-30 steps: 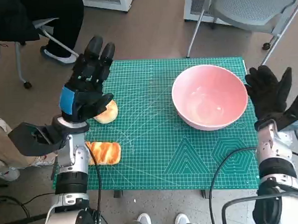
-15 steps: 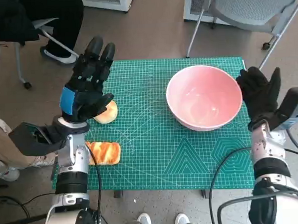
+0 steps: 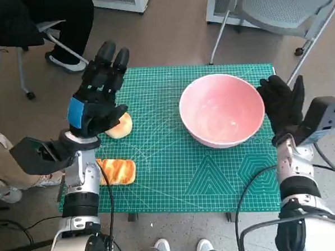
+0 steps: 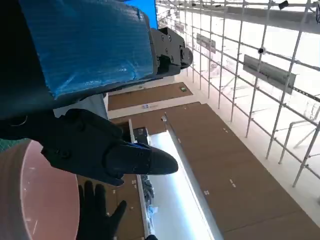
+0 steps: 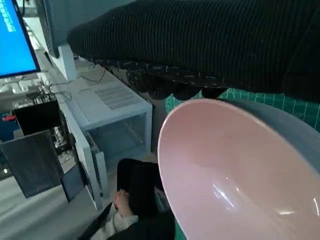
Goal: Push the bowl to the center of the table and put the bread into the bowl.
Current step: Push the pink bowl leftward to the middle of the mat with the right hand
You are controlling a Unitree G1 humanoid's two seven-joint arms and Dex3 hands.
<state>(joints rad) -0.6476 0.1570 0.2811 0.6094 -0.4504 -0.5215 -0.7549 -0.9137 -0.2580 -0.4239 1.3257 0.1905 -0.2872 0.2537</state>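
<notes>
bowl [image 3: 222, 109] against right hand [image 3: 281, 104] fingers

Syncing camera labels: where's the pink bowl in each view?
Head view: pink bowl right of centre on the green mat.
Left wrist view: lower left corner.
Right wrist view: fills the lower right.
Shared landmark: the gloved right hand at its rim, in all three.
</notes>
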